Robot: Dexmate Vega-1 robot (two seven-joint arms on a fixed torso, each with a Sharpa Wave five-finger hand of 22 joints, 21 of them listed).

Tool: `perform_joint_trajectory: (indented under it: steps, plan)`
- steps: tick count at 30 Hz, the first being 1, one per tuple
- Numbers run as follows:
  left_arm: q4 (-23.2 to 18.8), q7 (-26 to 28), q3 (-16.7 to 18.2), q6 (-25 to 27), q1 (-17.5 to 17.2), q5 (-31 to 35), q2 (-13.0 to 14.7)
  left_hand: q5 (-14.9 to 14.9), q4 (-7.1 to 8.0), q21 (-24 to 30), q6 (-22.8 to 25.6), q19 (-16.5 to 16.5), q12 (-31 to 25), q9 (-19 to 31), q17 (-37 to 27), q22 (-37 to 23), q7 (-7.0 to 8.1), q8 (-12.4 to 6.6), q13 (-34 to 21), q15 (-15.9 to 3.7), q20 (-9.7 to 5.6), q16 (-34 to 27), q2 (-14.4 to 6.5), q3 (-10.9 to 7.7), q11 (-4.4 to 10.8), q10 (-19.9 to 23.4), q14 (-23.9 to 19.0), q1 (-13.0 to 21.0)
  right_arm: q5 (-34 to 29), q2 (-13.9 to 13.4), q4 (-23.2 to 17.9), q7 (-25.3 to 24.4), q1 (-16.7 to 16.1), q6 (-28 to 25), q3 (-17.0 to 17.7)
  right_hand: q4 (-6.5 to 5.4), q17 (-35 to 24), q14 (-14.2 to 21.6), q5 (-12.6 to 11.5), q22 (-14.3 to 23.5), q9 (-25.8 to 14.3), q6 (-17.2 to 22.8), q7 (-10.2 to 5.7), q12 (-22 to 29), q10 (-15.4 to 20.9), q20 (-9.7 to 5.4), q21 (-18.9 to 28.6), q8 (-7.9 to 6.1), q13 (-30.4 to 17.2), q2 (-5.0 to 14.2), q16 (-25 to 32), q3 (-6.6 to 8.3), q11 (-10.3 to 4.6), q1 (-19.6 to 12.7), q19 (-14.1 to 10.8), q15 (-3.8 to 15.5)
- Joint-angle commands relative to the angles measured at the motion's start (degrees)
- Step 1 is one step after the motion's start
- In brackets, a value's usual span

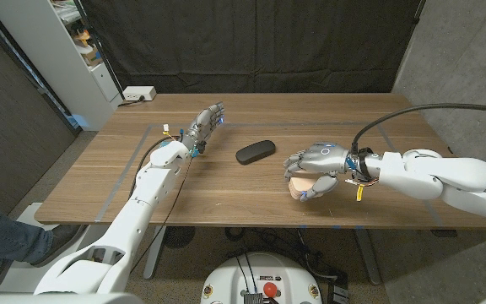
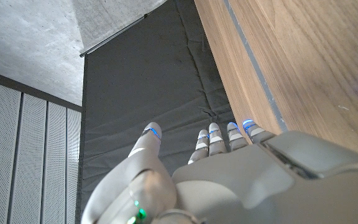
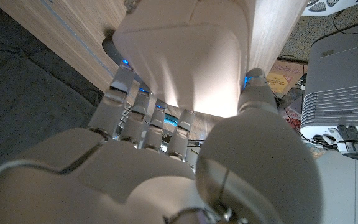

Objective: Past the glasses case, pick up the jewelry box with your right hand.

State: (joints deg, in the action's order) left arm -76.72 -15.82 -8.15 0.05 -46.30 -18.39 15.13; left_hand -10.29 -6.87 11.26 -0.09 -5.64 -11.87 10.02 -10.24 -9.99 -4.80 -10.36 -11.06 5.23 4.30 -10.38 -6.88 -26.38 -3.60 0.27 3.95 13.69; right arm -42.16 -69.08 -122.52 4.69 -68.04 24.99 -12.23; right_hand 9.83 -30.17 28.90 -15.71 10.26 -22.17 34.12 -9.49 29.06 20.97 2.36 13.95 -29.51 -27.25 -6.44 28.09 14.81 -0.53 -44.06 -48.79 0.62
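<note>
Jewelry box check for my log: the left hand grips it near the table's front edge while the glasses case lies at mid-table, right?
No, the right hand grips the jewelry box, as the head view shows. The glasses case does lie at mid-table.

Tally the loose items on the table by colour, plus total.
Black: 1, the glasses case
Pale pink: 1, the jewelry box, gripped by the right hand
Total: 2

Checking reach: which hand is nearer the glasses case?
Right. The right hand, gripping the jewelry box, sits just beside the glasses case; the left hand is farther off on its other side.
</note>
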Motion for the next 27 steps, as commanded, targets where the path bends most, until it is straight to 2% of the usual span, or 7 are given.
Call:
perform_joint_trajectory:
  steps: [1, 14, 27]
  plan:
    - [-1.8, 0.3, -0.2, 0.4, -0.8, -0.1, 0.5, 0.3, 0.16, 0.1, 0.1, -0.2, -0.2, 0.2, -0.1, -0.3, -0.48, -0.31, -0.1, 0.37, -0.43, -0.3, 0.2, -0.34, -0.33, 0.0, -0.1, 0.2, 2.0, -1.2, -2.0, 1.4, -2.7, 0.3, 4.4, -1.76, -0.4, 2.9, 0.3, 0.3, -0.3, 0.8, 0.1, 0.6, 3.0, -0.06, -0.3, -0.44, -0.4, 10.43, -0.1, 2.42, -2.96, -9.9, -0.4, 4.86]
    - [-3.1, 0.3, 0.0, 0.7, -1.5, -0.5, 1.2, 0.3, 0.15, 0.1, 0.1, -0.2, -0.2, 0.2, -0.1, -0.3, -0.4, -0.3, -0.1, 0.36, -0.46, -0.3, 0.2, -0.35, -0.2, 0.0, -0.1, 0.3, 3.6, -0.6, -4.1, 3.9, -4.5, 1.3, 8.6, -1.78, -0.9, 3.3, 1.0, 0.3, -0.6, 1.2, 0.36, 1.0, 3.3, -0.27, -0.2, -0.92, -0.9, 10.45, -0.4, 2.63, -2.88, -9.9, -0.7, 4.92]
    - [-3.0, 0.4, 0.2, 0.6, -1.3, -0.7, 1.5, 0.3, 0.13, 0.1, 0.2, -0.2, -0.2, 0.2, -0.1, -0.3, -0.44, -0.32, -0.1, 0.31, -0.47, -0.4, 0.2, -0.37, -0.34, 0.0, -0.2, 0.3, 4.7, 1.1, -5.1, 6.9, -4.3, 3.3, 11.5, -1.84, -1.5, 3.5, 1.7, 0.3, -0.9, 1.3, 0.44, 1.3, 3.6, -0.22, -0.2, -1.12, -1.4, 10.47, -0.8, 2.85, -2.96, -9.9, -0.9, 4.92]
